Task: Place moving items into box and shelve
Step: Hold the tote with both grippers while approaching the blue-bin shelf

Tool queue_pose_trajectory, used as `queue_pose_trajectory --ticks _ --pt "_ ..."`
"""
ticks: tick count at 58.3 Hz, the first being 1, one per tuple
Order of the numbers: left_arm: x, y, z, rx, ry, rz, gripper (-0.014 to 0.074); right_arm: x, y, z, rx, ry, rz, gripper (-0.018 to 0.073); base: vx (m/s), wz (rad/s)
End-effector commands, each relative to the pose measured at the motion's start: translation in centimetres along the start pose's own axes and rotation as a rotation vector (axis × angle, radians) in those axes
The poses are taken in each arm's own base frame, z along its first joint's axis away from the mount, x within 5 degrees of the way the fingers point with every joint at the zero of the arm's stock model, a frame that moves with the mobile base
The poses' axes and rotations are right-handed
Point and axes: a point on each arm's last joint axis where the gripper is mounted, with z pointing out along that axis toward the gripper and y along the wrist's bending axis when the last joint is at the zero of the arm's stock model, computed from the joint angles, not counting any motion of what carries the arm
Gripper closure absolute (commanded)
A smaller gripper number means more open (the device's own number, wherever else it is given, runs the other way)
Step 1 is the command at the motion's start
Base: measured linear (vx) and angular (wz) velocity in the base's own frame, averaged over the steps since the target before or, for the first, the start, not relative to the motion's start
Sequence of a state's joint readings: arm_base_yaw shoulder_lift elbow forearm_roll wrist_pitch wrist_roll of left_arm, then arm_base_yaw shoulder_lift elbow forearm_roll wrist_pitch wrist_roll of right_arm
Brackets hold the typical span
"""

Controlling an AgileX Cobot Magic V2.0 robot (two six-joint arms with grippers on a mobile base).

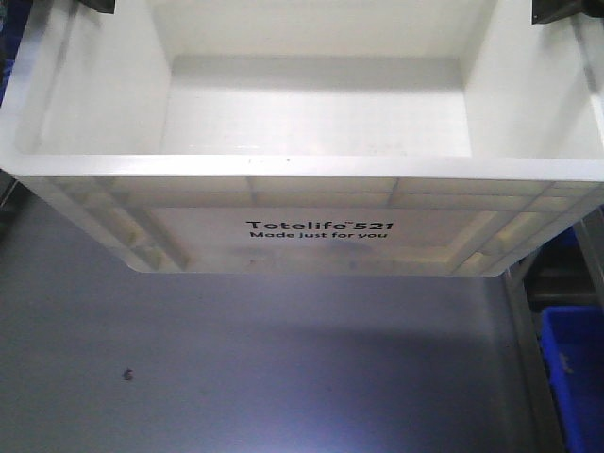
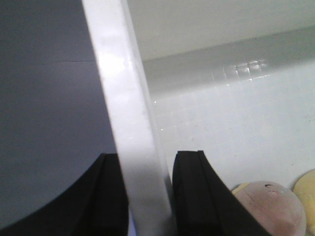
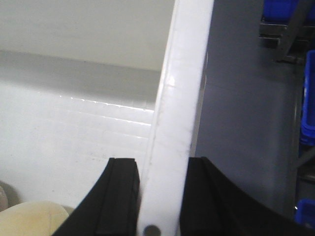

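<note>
- left gripper (image 2: pixel 147 164) jaws clamped on left rim of large white ribbed plastic crate (image 1: pixel 311 168)
- right gripper (image 3: pixel 162 167) jaws clamped on its right rim
- dull pinkish-brown ball (image 2: pixel 273 206) and pale cream-yellow ball (image 3: pixel 32 219) lie on crate floor, side by side

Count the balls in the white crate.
2, both inside the crate: the pinkish-brown ball, and the cream-yellow ball just right of it. Others may be hidden.

Cropped and half-hidden, for you to note

The front view cuts the box (image 1: pixel 311 168) off at the top and both sides. In your left wrist view the pinkish-brown ball (image 2: pixel 273 209) runs off the bottom edge, and the cream-yellow ball (image 2: pixel 307 189) shows only as a sliver at the corner.
</note>
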State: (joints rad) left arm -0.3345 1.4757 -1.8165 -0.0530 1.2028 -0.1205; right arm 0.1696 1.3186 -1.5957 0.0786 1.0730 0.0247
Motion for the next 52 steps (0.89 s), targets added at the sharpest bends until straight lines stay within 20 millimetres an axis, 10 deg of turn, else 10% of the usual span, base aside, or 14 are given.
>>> queue_pose_trajectory --ticks 1,52 --pt "-1.54 -0.58 -3.44 0.034 -0.221 0.033 0.0597 -1.85 0.37 -3.05 -0.024 -0.222 -0.009 0.0564 0.35 0.49" --pt "-1.54 -0.58 -3.44 0.034 -0.221 0.033 0.0597 -1.85 0.37 -3.05 -0.024 -0.222 -0.009 0.0564 0.27 0.59"
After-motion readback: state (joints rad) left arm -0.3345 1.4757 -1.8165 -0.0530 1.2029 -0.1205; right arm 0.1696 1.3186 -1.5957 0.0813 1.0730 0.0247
